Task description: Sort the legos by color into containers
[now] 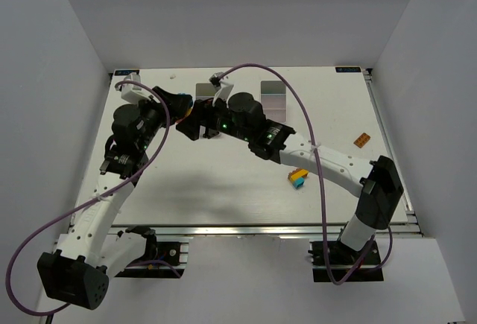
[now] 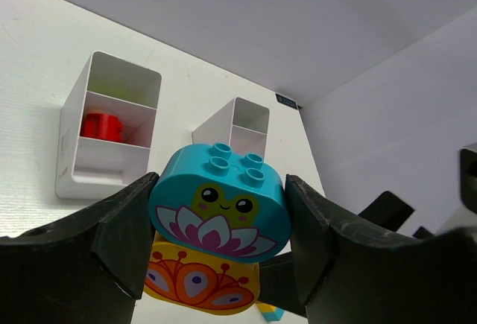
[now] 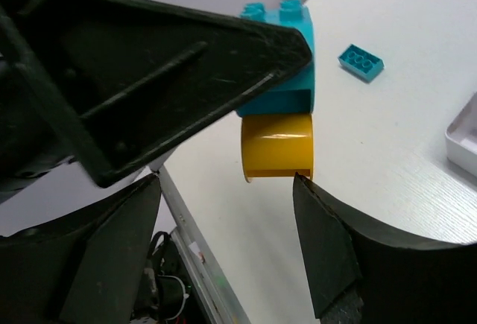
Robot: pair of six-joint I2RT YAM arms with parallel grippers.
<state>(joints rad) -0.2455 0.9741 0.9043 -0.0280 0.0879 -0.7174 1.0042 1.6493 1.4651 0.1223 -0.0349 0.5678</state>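
My left gripper (image 2: 220,208) is shut on a teal rounded brick (image 2: 220,201) printed with a frog. A yellow rounded brick (image 2: 201,283) is stuck under it, and both are held above the table. My right gripper (image 3: 226,190) is open just below the yellow brick (image 3: 277,145), its right fingertip (image 3: 309,197) at the brick's lower edge. In the top view the two grippers meet at the table's back left (image 1: 200,121). Two white bins (image 2: 108,126) (image 2: 235,126) stand behind them; the left one holds a red brick (image 2: 102,126).
An orange brick (image 1: 362,139) lies at the right. A yellow and blue brick pair (image 1: 298,178) lies right of centre. A small teal brick (image 3: 361,62) lies on the table beyond the held bricks. A bin corner (image 3: 466,134) shows at the right edge.
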